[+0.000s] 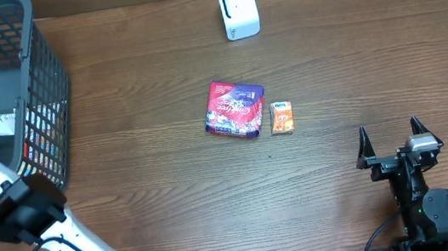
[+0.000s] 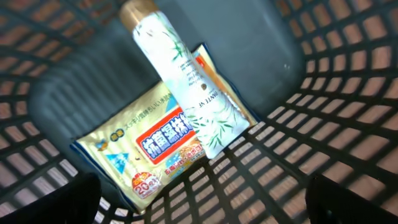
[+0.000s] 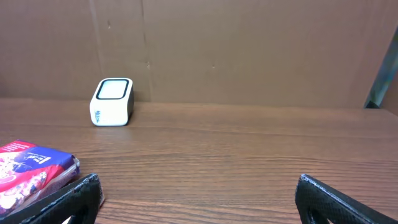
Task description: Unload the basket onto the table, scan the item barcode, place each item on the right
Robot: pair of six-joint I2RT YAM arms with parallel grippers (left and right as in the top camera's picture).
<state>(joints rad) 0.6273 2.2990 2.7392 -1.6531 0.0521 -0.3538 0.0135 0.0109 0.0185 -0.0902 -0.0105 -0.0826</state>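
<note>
Overhead view: my left arm is reaching into the black mesh basket (image 1: 44, 88), which is sitting at the far-left corner of the tabletop (image 1: 173, 200). My left gripper (image 2: 202, 190) is hanging released inside it, fingers spread wide with nothing between them. The basket walls are closing in on every side, so room there is tight.

Left wrist view: the white tube (image 2: 186, 87) is lying diagonally on top of the yellow pack (image 2: 143, 155) and touching it. Its gold cap is pointing up-left and its flat crimped end is lying down-right, just beside the mesh wall. The pack is lying flat on the basket floor, its lower edge up against the mesh. Neither is in my grip.

The barcode scanner (image 1: 238, 10) is standing upright near the far edge of the tabletop, well apart from the basket. In the right wrist view it is sitting close in front of the brown backboard, window facing my right arm.

Mid-tabletop, the purple pack (image 1: 235, 109) is lying flat with the small orange box (image 1: 281, 118) just beside its right edge. I can't tell if they are touching. Bare wood is showing between that pair and the scanner, and between the pair and the basket.

My right gripper (image 1: 389, 135) is raised near the front-right of the tabletop, released, fingers wide, holding nothing. It is well apart from the orange box, with bare wood running ahead of it to the far edge.
</note>
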